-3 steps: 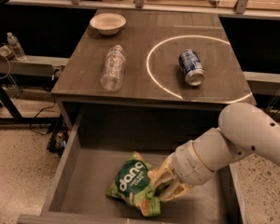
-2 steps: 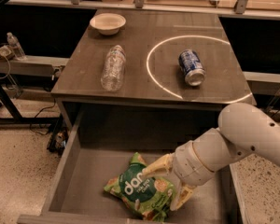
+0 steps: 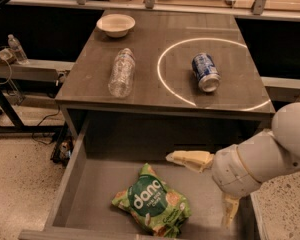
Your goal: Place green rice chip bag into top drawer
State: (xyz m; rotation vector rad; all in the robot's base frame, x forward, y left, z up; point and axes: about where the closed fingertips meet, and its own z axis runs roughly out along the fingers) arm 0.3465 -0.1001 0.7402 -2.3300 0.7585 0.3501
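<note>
The green rice chip bag (image 3: 151, 202) lies flat on the bottom of the open top drawer (image 3: 70, 174), left of centre and near its front. My gripper (image 3: 210, 186) is open and empty, lifted off the bag to its right, above the drawer's right half. One pale fingertip (image 3: 187, 158) points left above the bag. The other fingertip (image 3: 230, 210) hangs down by the drawer's right wall.
On the table top (image 3: 165, 91) lie a clear plastic bottle (image 3: 122, 72), a blue soda can (image 3: 205, 72) inside a white ring, and a white bowl (image 3: 116, 24) at the back left. A metal frame with cables (image 3: 10, 69) stands to the left.
My gripper let go of the bag, opened wide and drew back up and to the right. The bag settled flat on the drawer bottom.
</note>
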